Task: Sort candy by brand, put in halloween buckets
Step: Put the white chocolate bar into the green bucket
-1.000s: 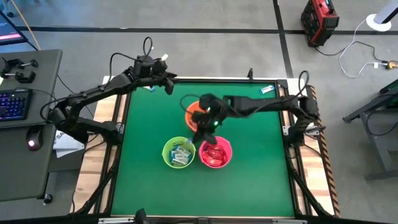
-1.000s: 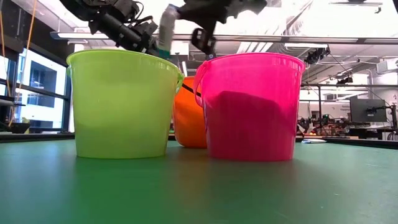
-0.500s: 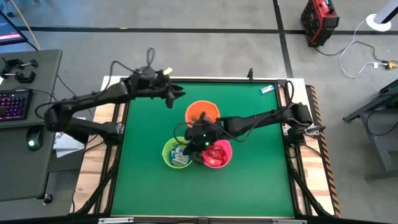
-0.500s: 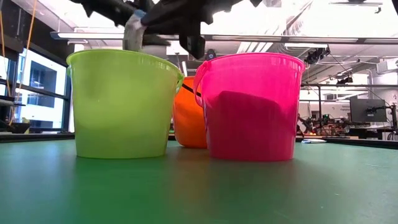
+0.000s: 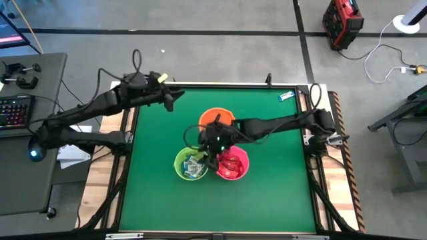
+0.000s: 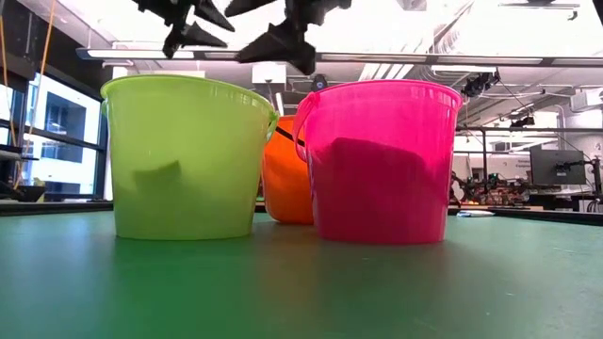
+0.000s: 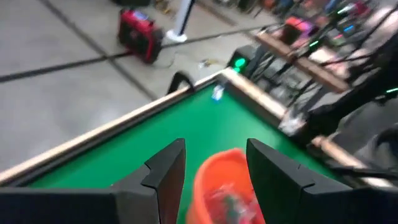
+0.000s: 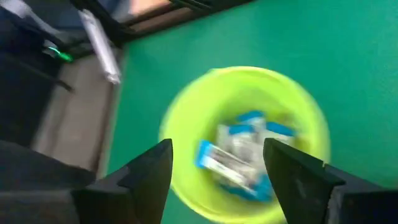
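Now right gripper jaws apart, empty, above green bucket.

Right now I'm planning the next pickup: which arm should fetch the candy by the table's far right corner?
Right gripper, probably: open and empty; it hangs over green bucket. Candy.

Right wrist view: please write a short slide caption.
Open right gripper above the lime green bucket of blue-and-white candies.
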`<state>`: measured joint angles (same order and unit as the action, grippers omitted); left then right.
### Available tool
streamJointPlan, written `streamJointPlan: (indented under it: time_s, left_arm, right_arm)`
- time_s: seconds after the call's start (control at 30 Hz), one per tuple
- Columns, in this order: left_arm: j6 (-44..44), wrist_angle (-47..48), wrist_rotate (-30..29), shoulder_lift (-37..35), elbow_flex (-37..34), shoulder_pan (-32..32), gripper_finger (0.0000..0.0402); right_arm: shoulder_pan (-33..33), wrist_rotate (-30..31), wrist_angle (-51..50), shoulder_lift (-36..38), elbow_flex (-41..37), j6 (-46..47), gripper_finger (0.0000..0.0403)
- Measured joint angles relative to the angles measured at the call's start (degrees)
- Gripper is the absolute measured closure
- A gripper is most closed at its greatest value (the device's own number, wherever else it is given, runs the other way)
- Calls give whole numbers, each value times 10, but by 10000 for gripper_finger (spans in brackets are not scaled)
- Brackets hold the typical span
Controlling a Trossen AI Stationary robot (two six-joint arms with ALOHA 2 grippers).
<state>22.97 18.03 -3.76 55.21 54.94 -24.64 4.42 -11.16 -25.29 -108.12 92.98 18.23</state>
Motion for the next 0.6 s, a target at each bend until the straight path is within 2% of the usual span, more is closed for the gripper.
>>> streamJointPlan:
  time_s: [0.13, 0.23, 0.4, 0.6]
  left_arm:
    - [13, 38, -16, 31, 1, -10, 241]
    - [-1, 112, 8, 81, 27, -56, 241]
    - [-119, 254, 53, 230, 141, -179, 241]
    - [-232, 401, 42, 420, 287, -270, 241]
  right_arm:
    - [-33, 99, -135, 9, 62, -70, 157]
    - [-70, 161, -220, 10, 107, -108, 157]
    - [-151, 166, -349, 11, 161, -133, 157]
    - [-224, 165, -446, 39, 157, -120, 157]
